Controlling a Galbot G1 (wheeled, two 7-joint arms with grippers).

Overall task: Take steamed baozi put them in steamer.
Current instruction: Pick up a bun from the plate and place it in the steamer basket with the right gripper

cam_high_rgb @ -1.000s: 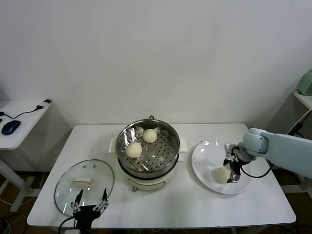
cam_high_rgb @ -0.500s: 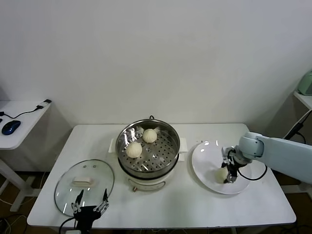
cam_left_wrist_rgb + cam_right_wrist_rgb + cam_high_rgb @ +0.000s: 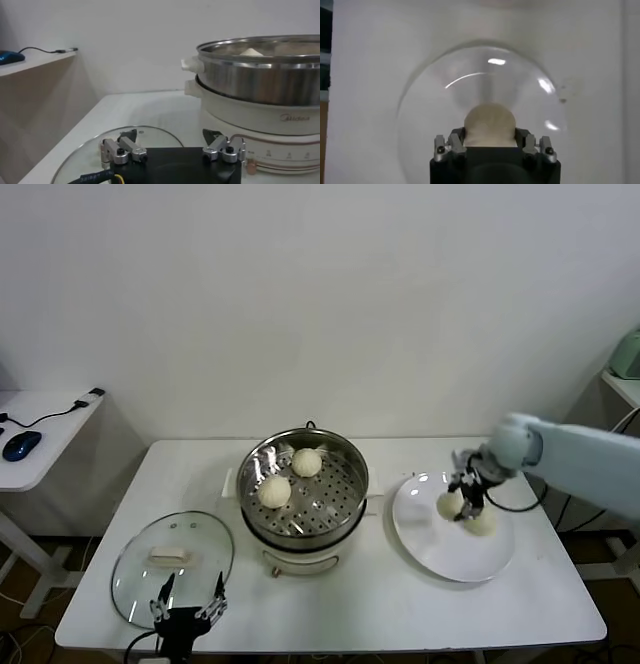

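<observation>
Four steamed baozi appear in the head view. Two of them (image 3: 306, 462) (image 3: 274, 492) rest on the perforated tray of the steamer (image 3: 349, 456), a shiny steel pot on a white base at the middle of the white table (image 3: 320, 604). The other two are over the flat white plate (image 3: 440, 556), which lies just to the right of the steamer.

Right gripper (image 3: 462, 500): positioned above the plate, its fingers clenched around one baozi (image 3: 449, 504), which shows as a pale dome between the fingertips. The right wrist view confirms the grasp: the bun (image 3: 490, 124) sits snugly between the two fingers (image 3: 449, 145), with the plate (image 3: 430, 100) beneath it. The fourth baozi (image 3: 482, 523) lies on the plate just beside the gripper, on its right.

Left gripper (image 3: 187, 606): parked at the near edge of the table, jaws spread wide and holding nothing, beside the round glass lid (image 3: 160, 539) with a white handle. In the left wrist view its fingers (image 3: 120, 150) stand apart over the lid (image 3: 150, 136), with the steamer (image 3: 260, 75) near.

A side desk (image 3: 45, 446) at the far left carries a blue mouse (image 3: 21, 444).
</observation>
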